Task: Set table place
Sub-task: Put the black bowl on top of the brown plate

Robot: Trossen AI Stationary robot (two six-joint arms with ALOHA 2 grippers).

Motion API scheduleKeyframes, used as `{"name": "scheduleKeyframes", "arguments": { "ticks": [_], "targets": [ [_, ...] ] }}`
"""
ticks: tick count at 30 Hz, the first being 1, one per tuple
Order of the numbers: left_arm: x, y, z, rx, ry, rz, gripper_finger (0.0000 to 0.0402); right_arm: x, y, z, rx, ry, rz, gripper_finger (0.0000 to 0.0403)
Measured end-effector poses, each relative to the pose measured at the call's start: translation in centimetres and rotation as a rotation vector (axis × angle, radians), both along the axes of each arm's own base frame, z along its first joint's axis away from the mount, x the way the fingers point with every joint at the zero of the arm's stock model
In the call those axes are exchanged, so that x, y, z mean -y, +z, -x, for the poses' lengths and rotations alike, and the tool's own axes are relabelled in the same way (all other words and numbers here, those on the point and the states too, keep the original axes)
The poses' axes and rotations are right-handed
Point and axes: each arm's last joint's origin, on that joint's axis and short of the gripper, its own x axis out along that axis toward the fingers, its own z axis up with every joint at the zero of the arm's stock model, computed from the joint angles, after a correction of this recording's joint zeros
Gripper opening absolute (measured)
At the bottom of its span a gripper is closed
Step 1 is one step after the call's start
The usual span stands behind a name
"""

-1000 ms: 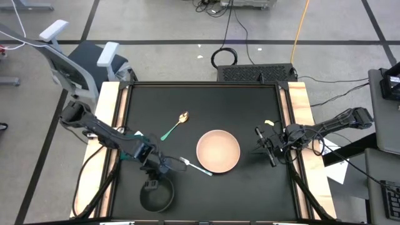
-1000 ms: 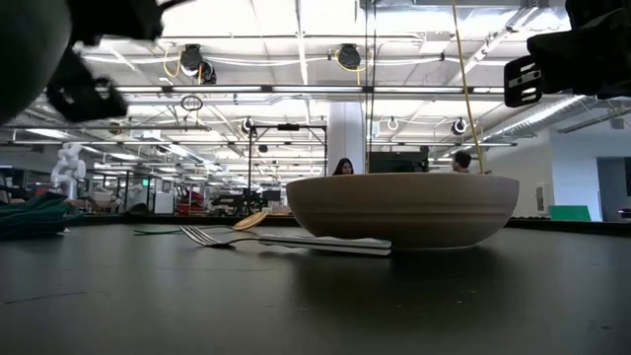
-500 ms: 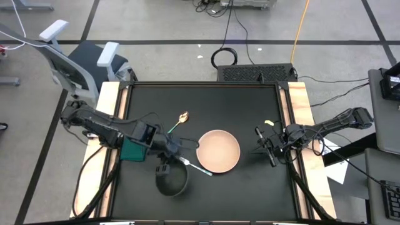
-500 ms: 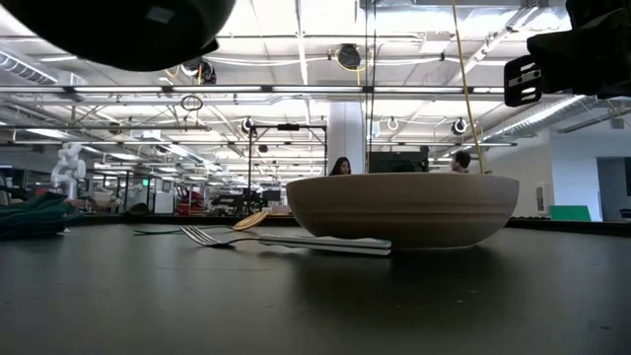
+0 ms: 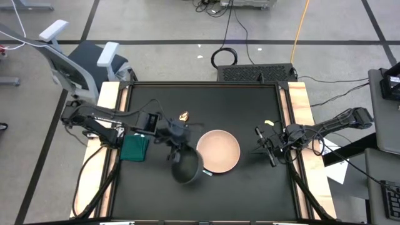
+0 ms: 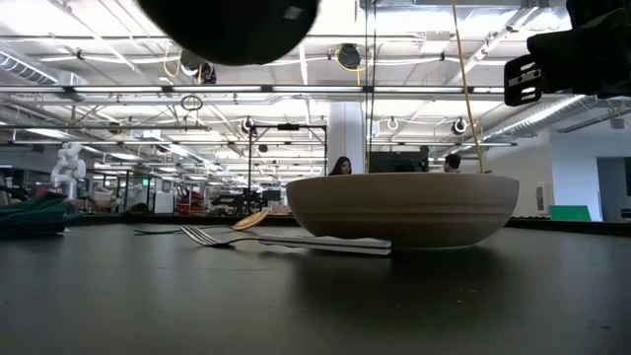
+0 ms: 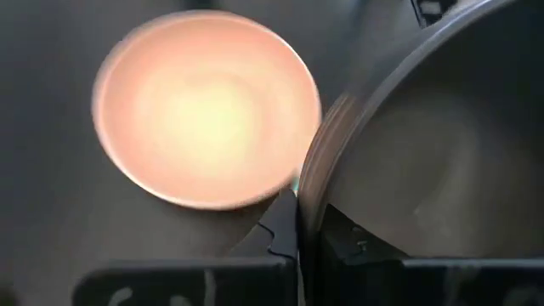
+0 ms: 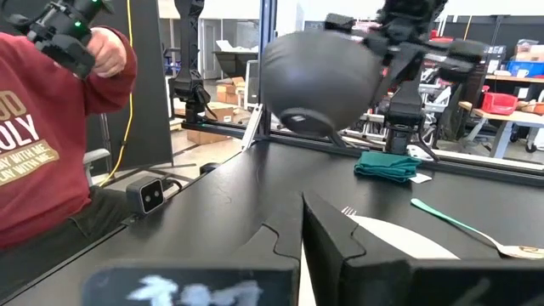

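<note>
The left gripper (image 5: pixel 178 149) is clamped on the rim of the black bowl (image 5: pixel 187 167) and carries it clear above the table (image 5: pixel 250 194). The plate (image 5: pixel 219 150) lies just beside the bowl toward 2 o'clock, resting on the table. The right gripper (image 5: pixel 265 147) waits closed and empty at 3 o'clock of the plate.

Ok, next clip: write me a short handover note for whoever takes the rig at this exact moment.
Left gripper: shut on the rim of the black bowl, held in the air beside the plate.
Right gripper: shut, empty, waiting at the table's right edge.
Fork: on the table, handle end against the plate.
Spoon: behind the plate, partly hidden by the left arm.
Green cloth: left side.
Left to do: set the bowl down, arrange fork and spoon.
</note>
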Motion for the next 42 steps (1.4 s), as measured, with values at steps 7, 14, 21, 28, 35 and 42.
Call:
{"name": "scheduleKeyframes", "arguments": {
  "ticks": [7, 14, 21, 28, 35, 42],
  "targets": [
    [-3.0, 0.1, -1.1, 0.067, 0.107, 0.014, 0.0018, 0.0, 0.0, 0.0, 0.005, 0.000, 0.000, 0.0000],
    [-5.2, -0.8, -3.1, -0.077, 0.165, 0.035, 0.0014, 0.0, 0.1, 0.0, 0.010, -0.001, 0.007, 0.0000],
    [-5.4, 0.3, -7.8, -0.191, 0.093, -0.015, 0.0008, 0.0, 0.1, -0.1, 0.012, -0.020, 0.005, 0.0000],
    [-5.5, 1.2, -11.1, -0.249, 0.035, -0.031, 0.0021, 0.2, 0.0, -0.1, 0.005, -0.067, -0.003, 0.0000],
    [-6.0, 0.2, -13.9, -0.261, -0.010, 0.005, 0.0009, 0.3, 0.0, -0.1, 0.005, -0.077, 0.009, 0.0000],
    [-7.2, -2.4, -15.3, -0.316, -0.014, 0.040, 0.0024, 0.3, 0.2, 0.0, 0.031, -0.079, 0.030, 0.0000]
  ]
}}
